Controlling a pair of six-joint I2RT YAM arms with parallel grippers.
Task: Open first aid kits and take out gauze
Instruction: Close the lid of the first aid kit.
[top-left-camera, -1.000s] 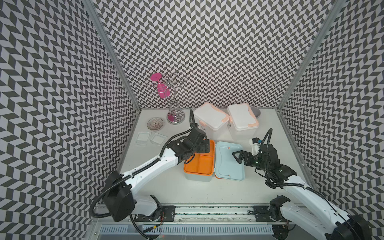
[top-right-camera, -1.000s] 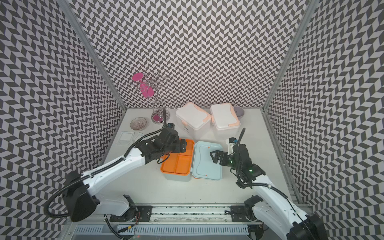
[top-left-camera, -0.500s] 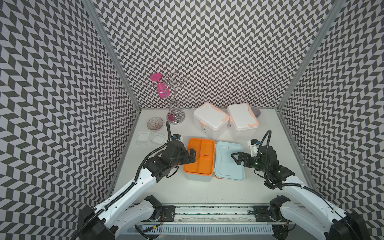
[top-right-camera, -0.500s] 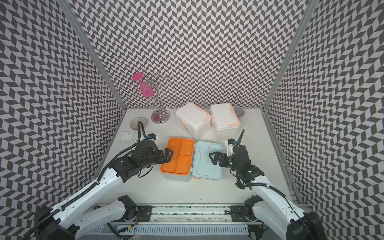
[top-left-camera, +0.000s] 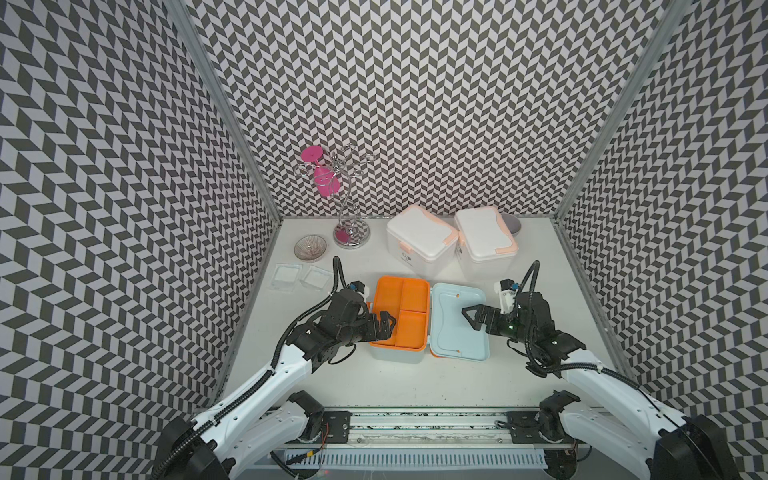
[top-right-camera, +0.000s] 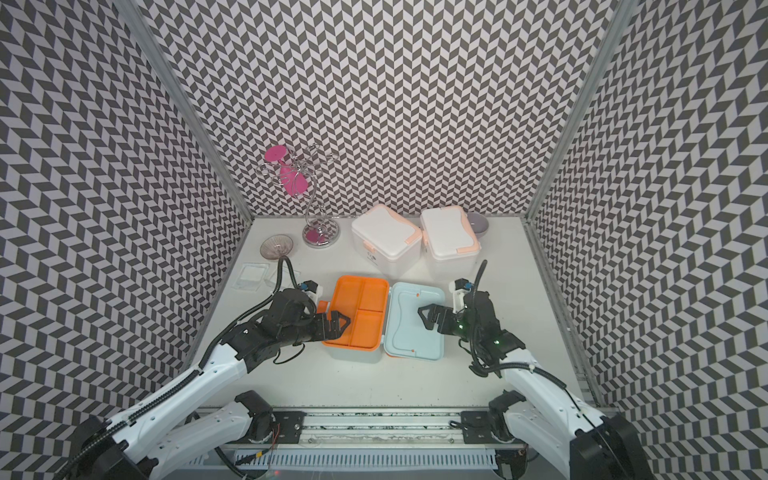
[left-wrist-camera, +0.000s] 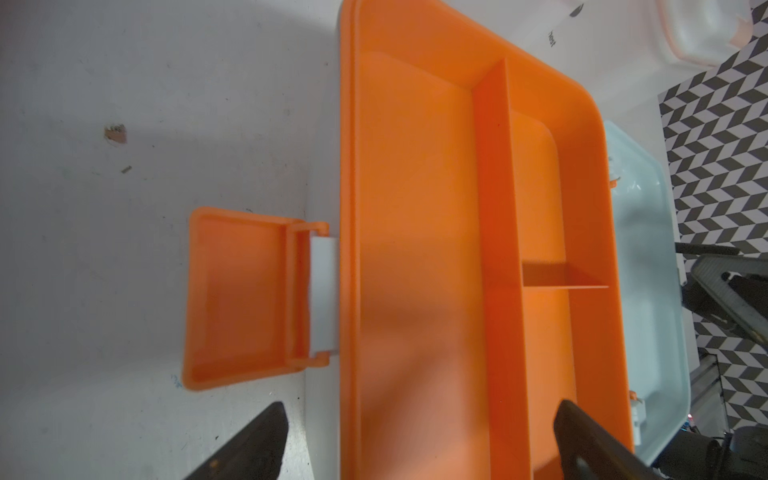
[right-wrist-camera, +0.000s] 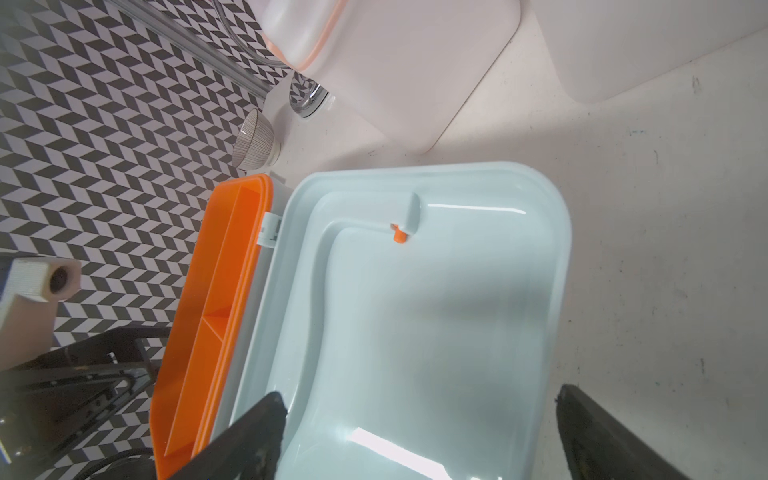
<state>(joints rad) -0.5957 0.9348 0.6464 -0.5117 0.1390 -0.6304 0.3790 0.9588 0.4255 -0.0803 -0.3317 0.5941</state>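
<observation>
Chevron walls (top-left-camera: 415, 83), black-and-white, on three sides. Metal posts (top-left-camera: 233, 124) at corners. White table (top-left-camera: 374, 386), scuffed. Rail (top-left-camera: 415, 428) along front edge. Even light.

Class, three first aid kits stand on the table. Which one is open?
The pale blue kit in front: its lid lies flipped flat beside its orange tray. The two white kits behind it are shut.
</observation>
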